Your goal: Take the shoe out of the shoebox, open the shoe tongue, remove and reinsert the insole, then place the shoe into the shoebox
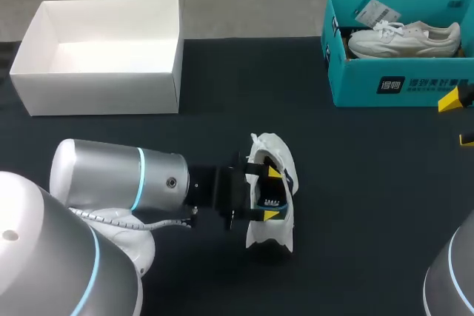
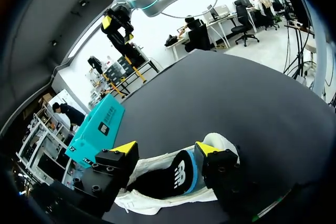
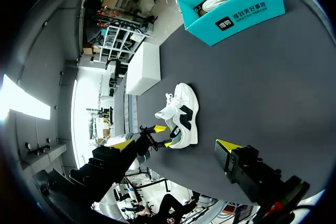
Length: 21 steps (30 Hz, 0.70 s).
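**A:** Where is the shoe?

**B:** The white lace-up trainer with a black side mark [image 3: 185,111] stands sole down near the middle of the black surface [image 1: 355,183]. It is outside and well apart from both boxes.

**A:** And the left pincer?

**B:** The left pincer [image 1: 274,194] comes in low from the near left and sits right at the trainer's opening. A black inner part with a blue edge shows there. It is not pinching the trainer, only straddling it.

**A:** The right pincer?

**B:** The right pincer [image 1: 459,118] hangs at the surface's right edge, just in front of the teal cardboard shoebox [image 1: 400,83]. It is spread wide and holds nothing.

**A:** What about the boxes?

**B:** The teal cardboard shoebox is at the far right, with a second white trainer [image 1: 404,41] lying on its side in it. An open white cardboard box [image 1: 104,92] sits at the far left.
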Tool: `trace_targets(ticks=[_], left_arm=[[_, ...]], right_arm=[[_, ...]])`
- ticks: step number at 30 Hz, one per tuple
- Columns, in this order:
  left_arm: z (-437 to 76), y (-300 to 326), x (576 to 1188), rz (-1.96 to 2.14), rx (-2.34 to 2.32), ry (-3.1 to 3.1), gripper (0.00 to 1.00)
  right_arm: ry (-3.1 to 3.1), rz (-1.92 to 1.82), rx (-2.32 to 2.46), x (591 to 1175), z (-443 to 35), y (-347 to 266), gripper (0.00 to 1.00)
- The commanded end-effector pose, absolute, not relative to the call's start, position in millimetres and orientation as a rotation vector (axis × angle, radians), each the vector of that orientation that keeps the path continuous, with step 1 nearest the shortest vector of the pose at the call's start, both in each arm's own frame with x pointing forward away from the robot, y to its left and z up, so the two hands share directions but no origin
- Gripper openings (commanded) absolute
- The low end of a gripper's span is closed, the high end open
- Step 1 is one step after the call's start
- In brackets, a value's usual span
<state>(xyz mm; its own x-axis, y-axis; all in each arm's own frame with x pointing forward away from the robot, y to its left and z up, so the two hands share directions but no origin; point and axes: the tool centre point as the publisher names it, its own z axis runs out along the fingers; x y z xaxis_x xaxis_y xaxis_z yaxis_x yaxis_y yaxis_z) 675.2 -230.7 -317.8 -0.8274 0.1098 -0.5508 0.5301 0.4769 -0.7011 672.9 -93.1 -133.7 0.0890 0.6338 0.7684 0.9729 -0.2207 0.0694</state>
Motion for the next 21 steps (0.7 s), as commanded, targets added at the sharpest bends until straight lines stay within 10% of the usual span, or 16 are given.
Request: trace_targets(ticks=[1, 6, 9, 21], left_arm=[[-307.4, -231.3, 676.1, -1.309, 0.54, 2.29, 0.51], [-290.3, -225.1, 681.0, -1.309, 0.602, 2.279, 0.45], [-279.4, -217.2, 684.8, -1.263, 0.735, 2.313, 0.0], [-256.6, -195.8, 683.1, -0.802, 1.434, 2.324, 0.0]], right_arm=[[-1.575, -0.963, -1.911, 672.1, -134.2, -92.5, 1.0], [-1.575, -0.963, -1.911, 672.1, -134.2, -92.5, 1.0], [-1.575, -0.963, -1.911, 672.1, -134.2, -92.5, 1.0], [-1.575, -0.963, -1.911, 672.1, -134.2, -92.5, 1.0]])
